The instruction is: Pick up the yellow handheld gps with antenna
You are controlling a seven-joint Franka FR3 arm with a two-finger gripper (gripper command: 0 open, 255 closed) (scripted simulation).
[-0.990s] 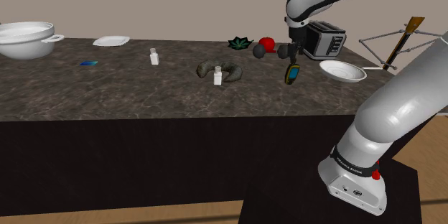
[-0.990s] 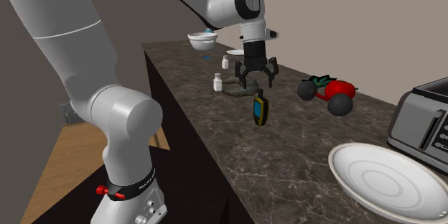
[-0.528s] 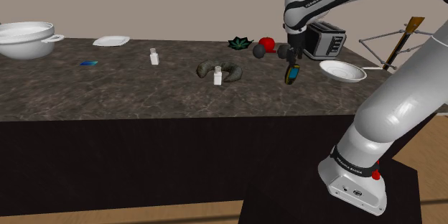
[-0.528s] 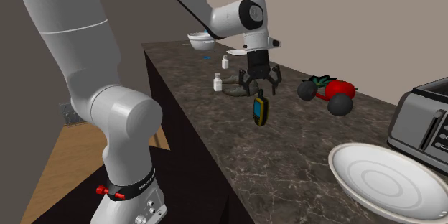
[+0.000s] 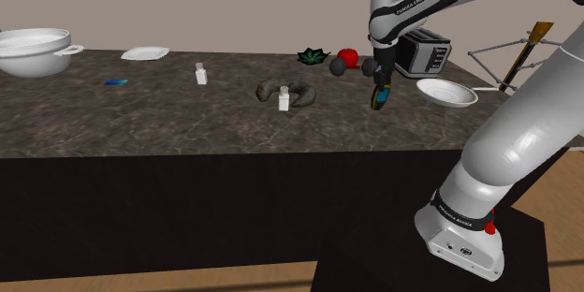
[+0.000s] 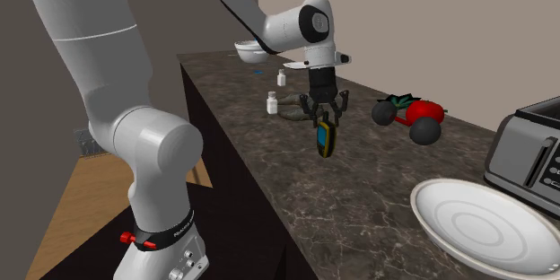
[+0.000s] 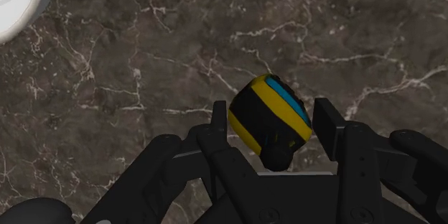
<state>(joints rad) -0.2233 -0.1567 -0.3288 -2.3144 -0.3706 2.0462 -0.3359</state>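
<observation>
The GPS (image 6: 325, 139) stands on end on the dark marbled tabletop (image 5: 187, 117), near its front edge, with the antenna stub uppermost. In the shoulder view a white plate (image 5: 446, 93) lies at 3 o'clock from it and a toaster (image 5: 423, 53) at 1 o'clock, both apart from it. In the second exterior view a red object with dark balls (image 6: 422, 117) sits at 2 o'clock, well clear.

The gripper (image 6: 324, 113) hangs straight above the GPS. In the wrist view the jaws stand open, one on each side of the yellow-and-black body, with only narrow gaps showing. They hold nothing, and I cannot tell for sure whether either one grazes the casing.

The GPS looks like a small, stiff, light device with a smooth, rounded shell, so it is probably somewhat slippery. Standing on end, it would tip at a sideways nudge. The antenna is thin and off-centre, which makes it a poor place to grip. The better hold is across the two flat sides of the body, below the rounded top, so the pads meet parallel faces rather than curves. The jaws look a little high for that, and going lower before closing seems wise. An even closing from both sides should keep it from toppling or twisting out.
</observation>
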